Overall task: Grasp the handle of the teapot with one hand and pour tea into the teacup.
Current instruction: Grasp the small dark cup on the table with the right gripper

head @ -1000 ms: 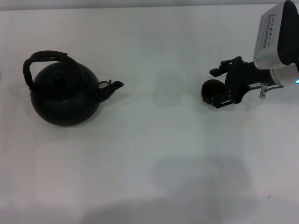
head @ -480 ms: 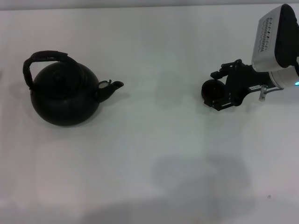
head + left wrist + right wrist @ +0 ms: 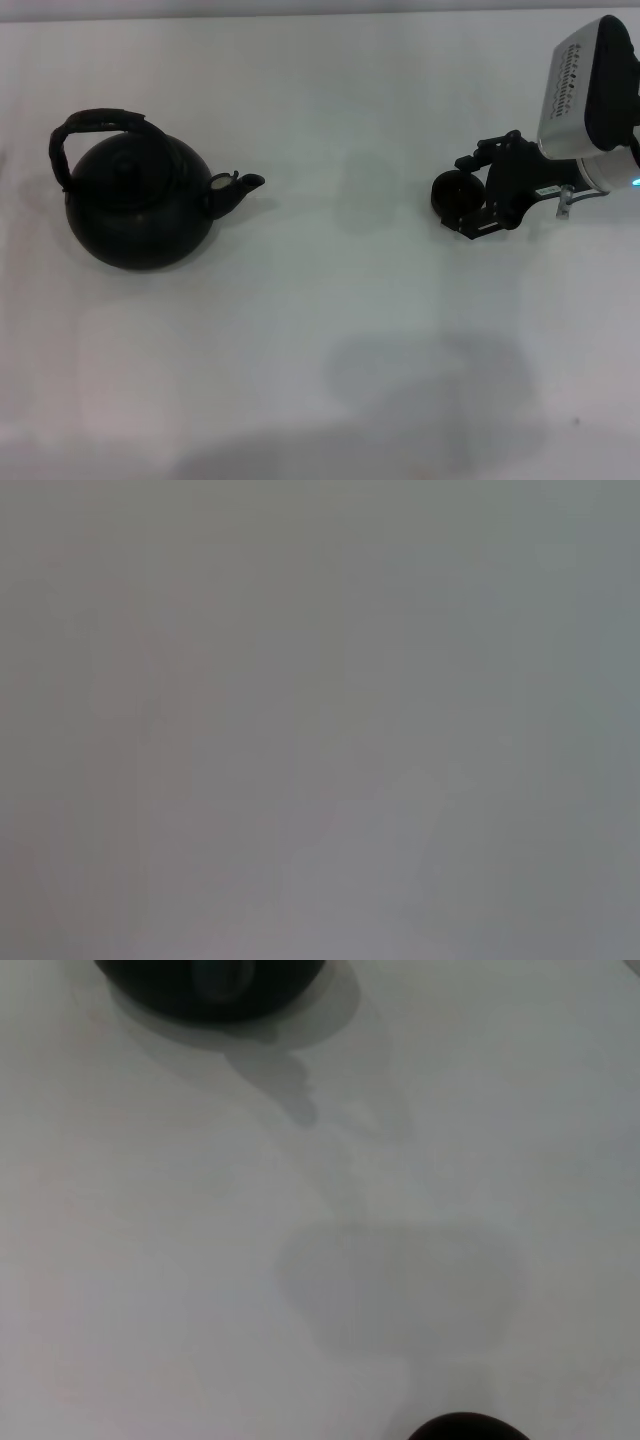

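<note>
The black teapot (image 3: 135, 215) stands at the left of the white table (image 3: 330, 300) in the head view. Its arched handle (image 3: 100, 120) is upright over the lid and its spout (image 3: 245, 185) points right. The small black teacup (image 3: 450, 193) sits on the table at the right. My right gripper (image 3: 468, 197) is level with the cup, its two fingers spread wider than the cup, one on each side of its right part. In the right wrist view the teapot's base (image 3: 210, 980) and the cup's rim (image 3: 468, 1428) show at opposite edges. My left gripper is out of view.
Bare white tabletop lies between the teapot and the teacup. The left wrist view shows only plain grey. The right arm's white wrist housing (image 3: 590, 90) hangs over the table's right edge.
The right gripper has drawn back a little to the right and down, so less of it covers the teacup. The teacup and the teapot have stayed in place.
</note>
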Robot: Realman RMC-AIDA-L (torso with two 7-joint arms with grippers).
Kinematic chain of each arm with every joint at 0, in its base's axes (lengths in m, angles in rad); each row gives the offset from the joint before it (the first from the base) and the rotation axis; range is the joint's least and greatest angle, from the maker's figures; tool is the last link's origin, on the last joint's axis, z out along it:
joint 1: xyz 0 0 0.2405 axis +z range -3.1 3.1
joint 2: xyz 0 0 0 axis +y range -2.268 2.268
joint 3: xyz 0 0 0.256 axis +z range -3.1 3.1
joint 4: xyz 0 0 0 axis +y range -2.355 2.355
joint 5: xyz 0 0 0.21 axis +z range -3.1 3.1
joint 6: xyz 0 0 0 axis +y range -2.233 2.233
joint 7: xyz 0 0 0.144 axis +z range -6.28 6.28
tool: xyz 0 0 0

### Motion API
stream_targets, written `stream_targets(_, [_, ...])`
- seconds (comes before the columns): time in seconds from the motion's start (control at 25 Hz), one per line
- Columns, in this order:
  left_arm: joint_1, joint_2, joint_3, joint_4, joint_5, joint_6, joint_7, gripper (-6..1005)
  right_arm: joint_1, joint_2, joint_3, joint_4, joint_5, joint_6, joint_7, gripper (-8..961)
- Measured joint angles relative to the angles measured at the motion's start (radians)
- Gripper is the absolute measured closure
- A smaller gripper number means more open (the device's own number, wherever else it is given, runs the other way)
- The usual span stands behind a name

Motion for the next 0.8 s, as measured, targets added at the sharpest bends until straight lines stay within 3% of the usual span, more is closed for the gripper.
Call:
stream_targets(0.28, [0.001,0.0,0.0,0.001,0.0,0.0,0.0,166,0.0,0.0,-0.003,-0.001,-0.001,-0.004,0.0,118])
stream_targets(0.4, [0.002,0.0,0.0,0.001,0.0,0.0,0.0,166,0.0,0.0,-0.003,-0.002,-0.001,-0.004,0.0,229])
stream_targets(0.8, [0.005,0.0,0.0,0.002,0.0,0.0,0.0,166,-0.001,0.0,-0.003,0.083,0.005,0.064,0.078,229])
